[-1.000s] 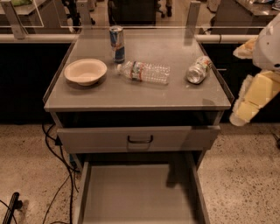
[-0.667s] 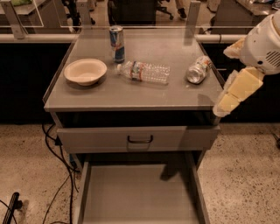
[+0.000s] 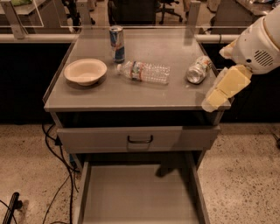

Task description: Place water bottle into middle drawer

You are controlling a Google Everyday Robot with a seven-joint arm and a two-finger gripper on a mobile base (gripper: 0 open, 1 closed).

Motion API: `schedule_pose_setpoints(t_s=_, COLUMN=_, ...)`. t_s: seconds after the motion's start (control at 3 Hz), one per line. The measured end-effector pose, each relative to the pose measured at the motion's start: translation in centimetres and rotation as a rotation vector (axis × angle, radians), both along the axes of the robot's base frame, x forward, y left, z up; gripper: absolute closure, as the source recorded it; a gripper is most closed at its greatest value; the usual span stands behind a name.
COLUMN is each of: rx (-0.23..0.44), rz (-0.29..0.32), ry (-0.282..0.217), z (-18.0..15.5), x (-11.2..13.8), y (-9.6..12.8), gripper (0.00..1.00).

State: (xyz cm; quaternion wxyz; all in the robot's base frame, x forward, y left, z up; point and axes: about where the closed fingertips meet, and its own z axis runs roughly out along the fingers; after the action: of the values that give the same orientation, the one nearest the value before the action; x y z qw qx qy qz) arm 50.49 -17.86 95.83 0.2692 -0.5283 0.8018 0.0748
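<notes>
Speckled stone floor nearest, with dark cables trailing down it at the left of the cabinet. Low in view, the middle drawer stands pulled out; its flat grey floor shows between low side walls. Just above it sits a shut drawer front with a black loop handle.

Next up, the grey cabinet top. My gripper, pale yellow, hangs at the top's right front corner, tip crossing the edge in this view. It is open. My white arm housing rises behind it at the right edge.

Mid-top: the water bottle lies on its side, white cap pointing left, label band near the cap end. It is well apart from my gripper. To its left is a white bowl, upright. To its right a silver can lies on its side, near my gripper.

Farther back, a blue-and-silver can stands upright, just behind the bottle's cap end.

Beyond the cabinet: a pale rail and a chair base.
</notes>
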Motion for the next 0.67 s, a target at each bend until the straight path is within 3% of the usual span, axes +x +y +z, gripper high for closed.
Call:
schedule_pose_setpoints(t_s=0.33, rx=0.032, rz=-0.027, ry=-0.035, z=0.1, x=0.2, y=0.4, gripper=0.0)
schedule_pose_setpoints(t_s=0.67, rx=0.127, rz=-0.131, ry=-0.107, z=0.1, x=4.0, y=1.9, gripper=0.0)
